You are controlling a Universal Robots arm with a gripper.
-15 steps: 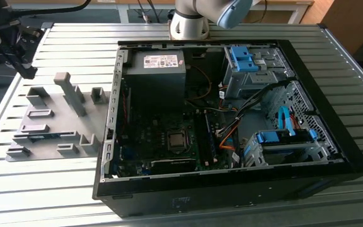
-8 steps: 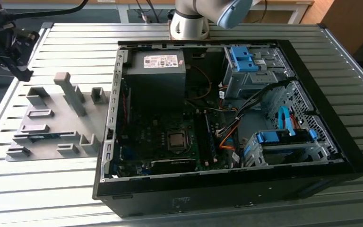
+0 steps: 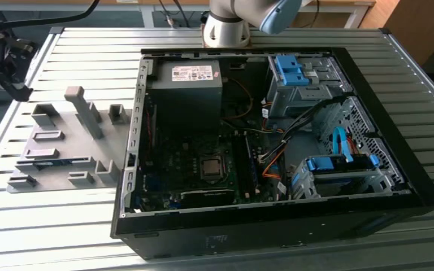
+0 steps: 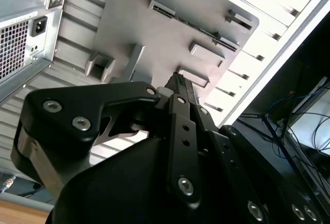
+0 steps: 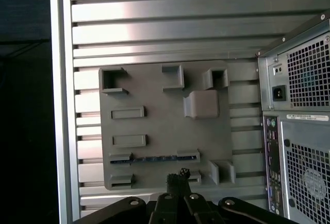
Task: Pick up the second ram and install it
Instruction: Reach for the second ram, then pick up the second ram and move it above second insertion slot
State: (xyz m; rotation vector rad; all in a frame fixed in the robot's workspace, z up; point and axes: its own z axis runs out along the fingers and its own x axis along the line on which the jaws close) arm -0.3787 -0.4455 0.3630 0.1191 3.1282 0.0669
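Observation:
The second ram (image 5: 154, 158) is a thin blue-green stick lying on edge between two slotted blocks of the grey holder plate (image 5: 154, 121); in the exterior view the ram (image 3: 51, 164) shows as a blue strip near the plate's front. My gripper (image 5: 178, 174) hangs well above the plate, close to the ram's row, fingers together and holding nothing. In the exterior view the gripper (image 3: 17, 90) is at the far left, beyond the plate's edge. In the second wrist view the black fingers (image 4: 180, 87) taper to one tip over the plate.
An open black computer case (image 3: 398, 169) lies at the exterior view's right of the plate, with its motherboard (image 3: 202, 169), power supply (image 3: 190, 84) and blue drive latches (image 3: 291, 70). The slatted metal table (image 3: 89, 45) ends just beyond the plate.

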